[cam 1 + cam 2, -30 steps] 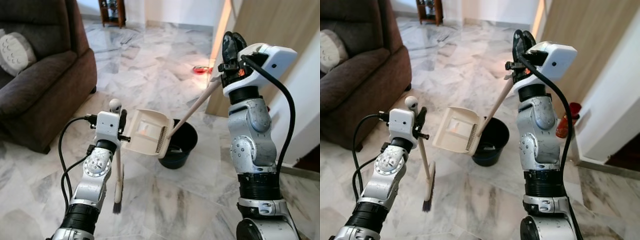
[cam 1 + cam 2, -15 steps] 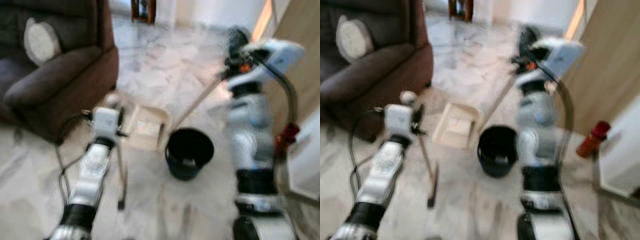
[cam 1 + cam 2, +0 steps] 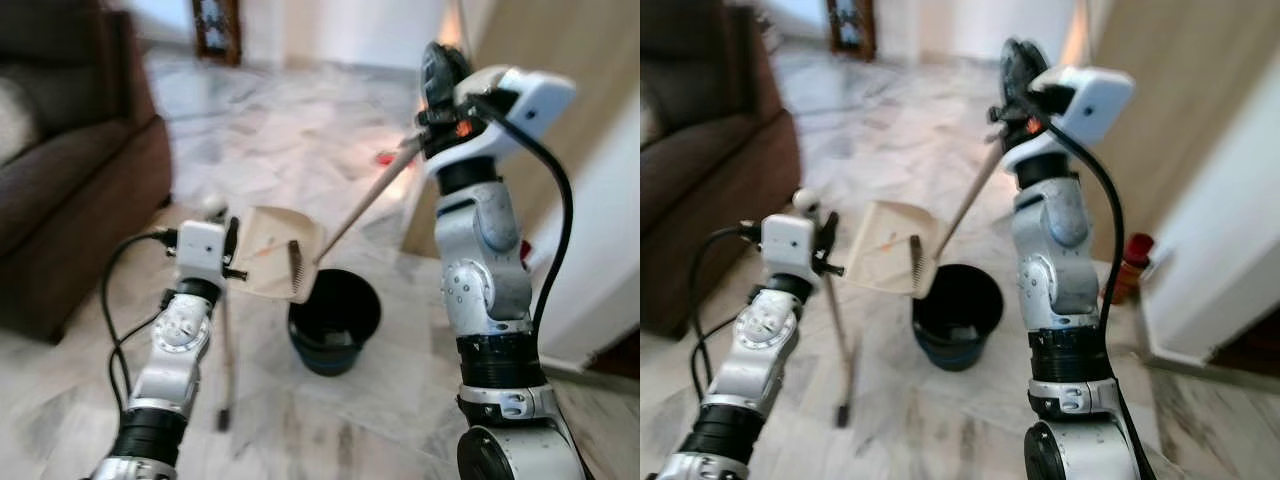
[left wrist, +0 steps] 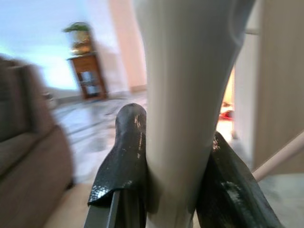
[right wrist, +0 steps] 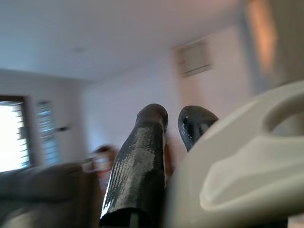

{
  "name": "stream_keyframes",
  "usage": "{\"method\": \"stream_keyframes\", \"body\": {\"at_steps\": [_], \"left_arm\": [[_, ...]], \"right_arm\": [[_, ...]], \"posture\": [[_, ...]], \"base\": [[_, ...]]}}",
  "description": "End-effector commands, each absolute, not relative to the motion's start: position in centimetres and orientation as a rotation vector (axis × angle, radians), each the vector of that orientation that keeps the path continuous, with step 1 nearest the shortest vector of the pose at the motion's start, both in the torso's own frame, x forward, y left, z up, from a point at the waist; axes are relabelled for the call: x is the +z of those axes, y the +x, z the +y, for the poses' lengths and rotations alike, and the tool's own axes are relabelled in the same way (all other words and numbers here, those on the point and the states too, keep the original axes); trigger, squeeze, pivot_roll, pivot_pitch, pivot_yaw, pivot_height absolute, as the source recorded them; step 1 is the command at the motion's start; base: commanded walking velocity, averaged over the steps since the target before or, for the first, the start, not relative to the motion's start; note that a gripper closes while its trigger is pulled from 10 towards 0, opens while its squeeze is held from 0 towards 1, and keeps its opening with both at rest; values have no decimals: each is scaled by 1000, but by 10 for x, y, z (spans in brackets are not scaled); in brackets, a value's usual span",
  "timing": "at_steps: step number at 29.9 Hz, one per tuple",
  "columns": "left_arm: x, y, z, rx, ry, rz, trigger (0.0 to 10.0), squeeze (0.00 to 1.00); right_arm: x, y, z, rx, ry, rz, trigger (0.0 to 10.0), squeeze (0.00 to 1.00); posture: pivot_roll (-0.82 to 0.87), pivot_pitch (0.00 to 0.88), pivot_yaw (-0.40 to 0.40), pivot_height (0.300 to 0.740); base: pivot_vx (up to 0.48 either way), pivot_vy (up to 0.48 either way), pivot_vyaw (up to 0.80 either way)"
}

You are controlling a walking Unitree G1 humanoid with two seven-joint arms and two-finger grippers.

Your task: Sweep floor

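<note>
While the right gripper [image 3: 440, 75], raised high, is clamped on the top of the long dustpan handle [image 3: 365, 200], the cream dustpan [image 3: 278, 254] hangs tilted by the far left rim of the black bin [image 3: 335, 320], apparently at the emptying stage. Left gripper [image 4: 178, 166]: fingers [image 4: 124, 156] closed on the pale broom handle [image 4: 183, 95], with the broom [image 3: 226, 340] standing upright, its bristles on the marble floor [image 3: 300, 150] beside the bin. Orange specks lie in the pan. Judged status: sweepings collected; tipping into the bin still left. Brown sofa [image 3: 60, 200] stands well apart.
</note>
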State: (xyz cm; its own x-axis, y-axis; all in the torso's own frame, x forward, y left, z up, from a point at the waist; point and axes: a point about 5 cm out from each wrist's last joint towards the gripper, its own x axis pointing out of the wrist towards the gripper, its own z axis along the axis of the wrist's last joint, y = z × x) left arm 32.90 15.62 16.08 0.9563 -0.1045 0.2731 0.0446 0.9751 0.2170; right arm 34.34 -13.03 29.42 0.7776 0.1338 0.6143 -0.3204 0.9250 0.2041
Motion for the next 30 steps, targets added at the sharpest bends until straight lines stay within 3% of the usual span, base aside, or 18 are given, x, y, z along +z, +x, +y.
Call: {"method": "stream_keyframes", "body": {"at_steps": [1,30], "left_arm": [[169,328,151,-87,194,-335,10000,0],[169,328,152,-82,192,-335,10000,0]], "right_arm": [[310,337,-127,268,319,-718,10000,0],[309,338,-125,276,307,-706,10000,0]], "posture": [[64,41,-27,740],[64,43,-32,740]], "base": [[281,0,0],[282,0,0]]}}
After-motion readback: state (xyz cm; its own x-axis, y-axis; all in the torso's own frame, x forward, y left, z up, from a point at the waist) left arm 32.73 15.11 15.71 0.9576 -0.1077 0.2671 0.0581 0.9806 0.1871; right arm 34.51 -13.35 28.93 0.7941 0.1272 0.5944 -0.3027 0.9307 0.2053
